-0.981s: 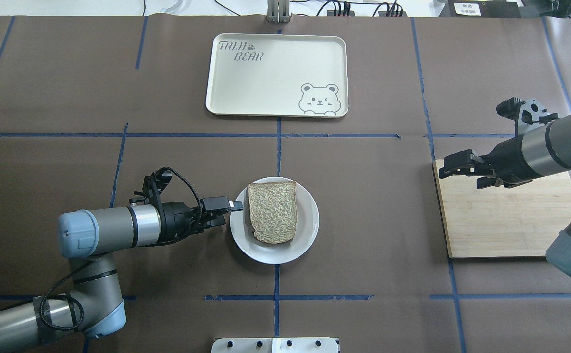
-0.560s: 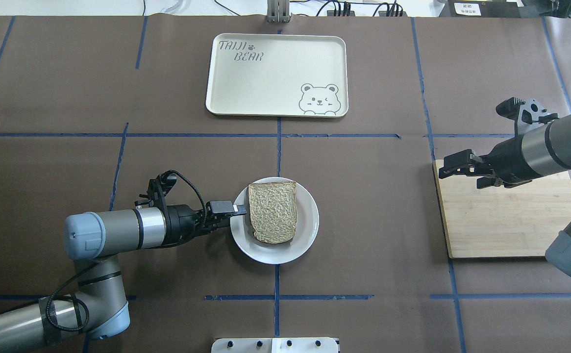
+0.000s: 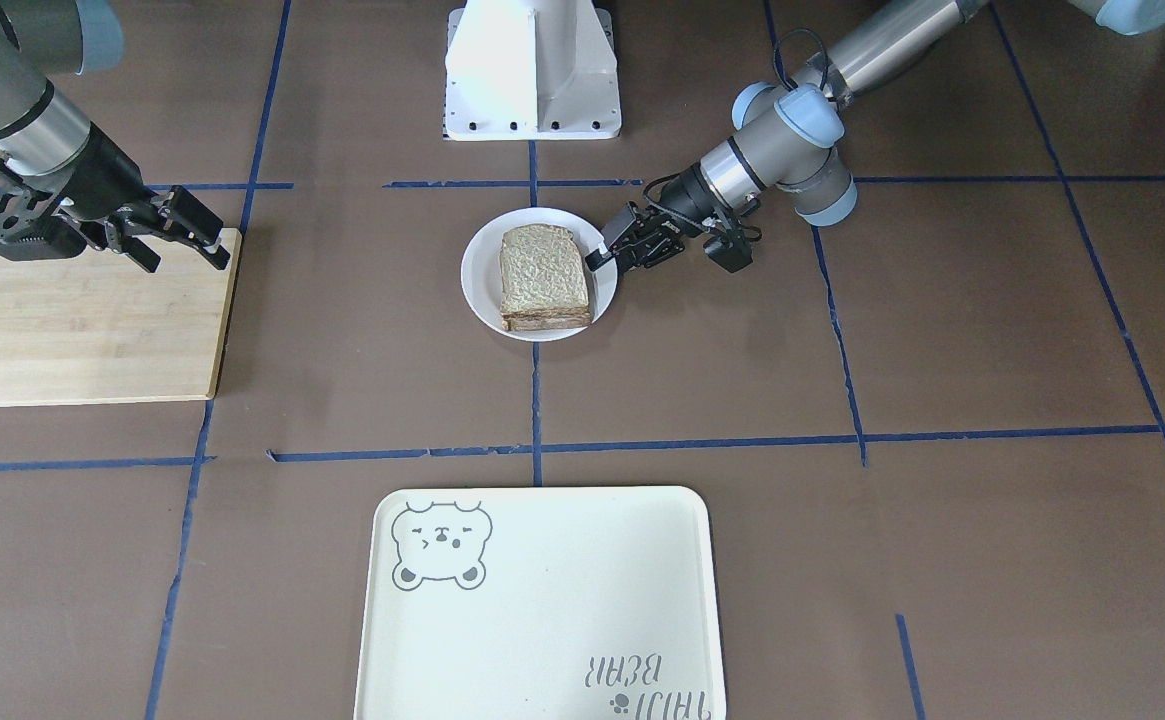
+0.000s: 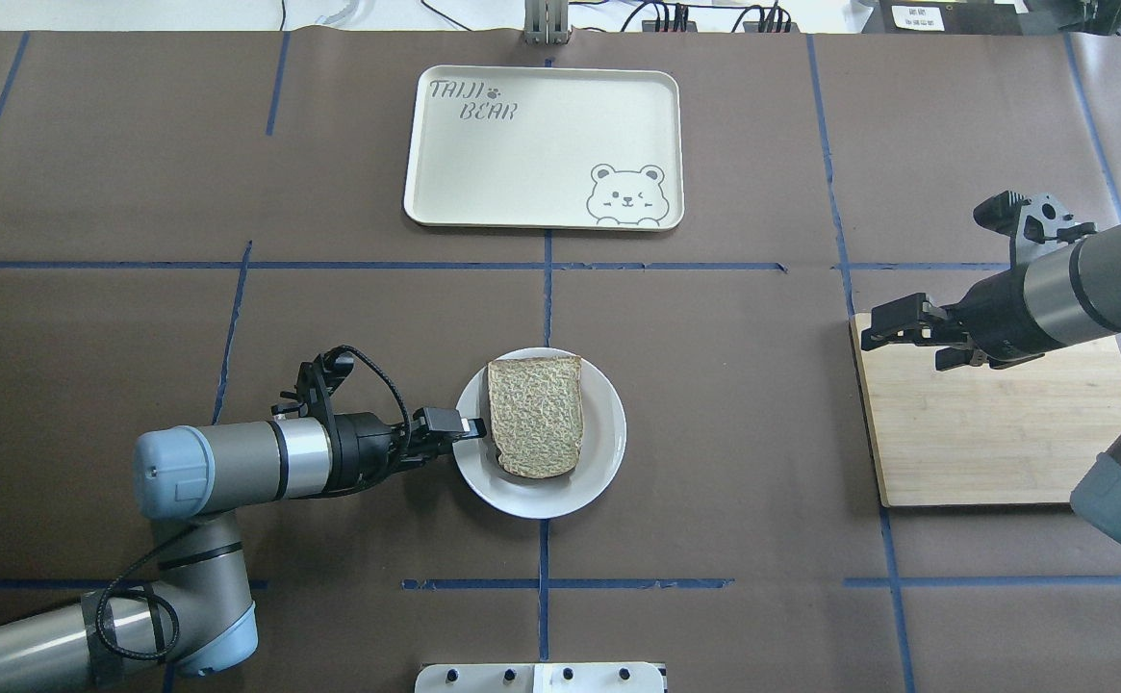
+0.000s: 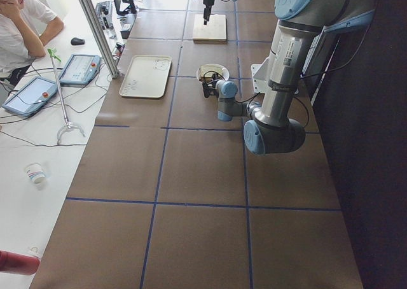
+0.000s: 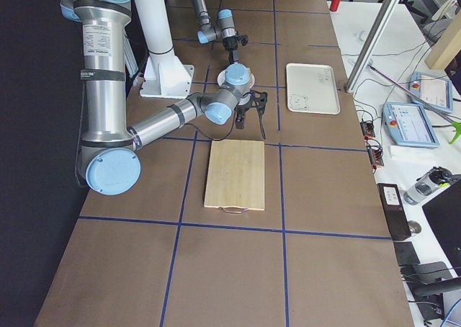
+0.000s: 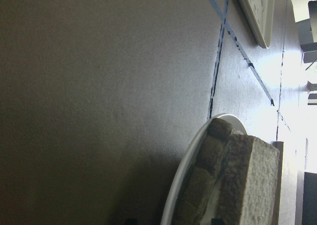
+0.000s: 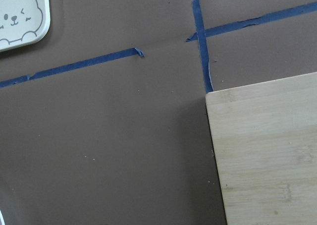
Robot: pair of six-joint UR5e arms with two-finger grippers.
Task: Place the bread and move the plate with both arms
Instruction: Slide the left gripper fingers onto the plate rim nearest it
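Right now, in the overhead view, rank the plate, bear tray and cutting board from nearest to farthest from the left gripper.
1. plate, its rim at the left gripper.
2. bear tray, far side, centre.
3. cutting board, far right.

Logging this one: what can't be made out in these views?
Whether the left gripper clamps the plate rim: in the overhead view its top finger hides whatever is beneath.
Left wrist view: the fingertips are cut off by the bottom edge.
Bread and plate in both side views: too small, partly behind the arms.
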